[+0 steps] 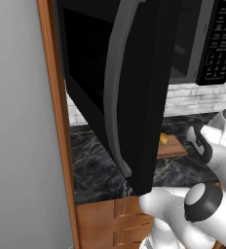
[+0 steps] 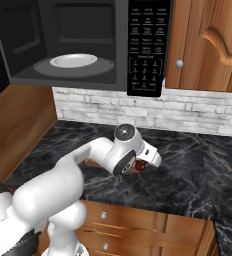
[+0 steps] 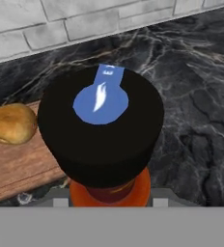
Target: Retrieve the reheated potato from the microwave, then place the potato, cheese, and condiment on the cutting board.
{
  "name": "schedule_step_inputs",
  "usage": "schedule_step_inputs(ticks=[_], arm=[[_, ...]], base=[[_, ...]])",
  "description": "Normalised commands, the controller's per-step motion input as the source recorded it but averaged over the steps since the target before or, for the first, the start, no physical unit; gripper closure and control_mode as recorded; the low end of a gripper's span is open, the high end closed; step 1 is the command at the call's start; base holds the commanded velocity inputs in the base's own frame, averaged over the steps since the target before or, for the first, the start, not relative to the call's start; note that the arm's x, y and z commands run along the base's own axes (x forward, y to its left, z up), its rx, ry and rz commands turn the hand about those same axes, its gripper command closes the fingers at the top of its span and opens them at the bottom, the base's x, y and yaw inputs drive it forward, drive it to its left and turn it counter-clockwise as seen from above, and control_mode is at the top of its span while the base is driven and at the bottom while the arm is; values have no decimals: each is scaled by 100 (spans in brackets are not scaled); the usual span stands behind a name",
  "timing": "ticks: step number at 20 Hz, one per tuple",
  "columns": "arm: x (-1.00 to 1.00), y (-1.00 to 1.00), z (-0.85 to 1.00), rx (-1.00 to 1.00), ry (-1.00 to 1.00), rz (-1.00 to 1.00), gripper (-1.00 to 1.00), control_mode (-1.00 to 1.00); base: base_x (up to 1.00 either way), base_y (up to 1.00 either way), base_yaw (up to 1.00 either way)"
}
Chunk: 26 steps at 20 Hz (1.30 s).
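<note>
One condiment (image 3: 102,130) hides fingers | potato (image 3: 12,123) on cutting board (image 3: 17,169), cropped

A black marble tabletop (image 2: 198,170) veined in white runs along a backsplash of pale grey brick (image 2: 198,116) in this rendered kitchen. Warm brown wooden cabinets frame the scene: an upper cupboard (image 2: 208,45) with an arched panel door and a small round silver knob (image 2: 179,63) hangs at right, while drawers (image 2: 138,220) with matching round knobs sit below the tabletop's front edge. A wooden side panel (image 2: 18,125) closes the corner at left. From the other side, a plain grey wall (image 1: 17,121) meets a tall wooden upright (image 1: 59,121). Light is even and soft, casting little shadow.
</note>
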Motion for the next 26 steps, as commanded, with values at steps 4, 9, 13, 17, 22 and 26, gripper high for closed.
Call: schedule_step_inputs(ticks=[4,9,13,17,22,26], arm=[[23,30,0,1,-1,7,100,-100],[14,37,0,0,-1,6,100,-100],[16,32,0,0,0,6,100,-100],[25,18,-4,0,-2,4,100,-100],[32,1,-23,0,-2,0,100,-100],[21,1,-28,0,-1,0,100,-100]], base=[[0,0,0],[0,0,0],[0,0,0],[0,0,0],[0,0,0],[0,0,0]])
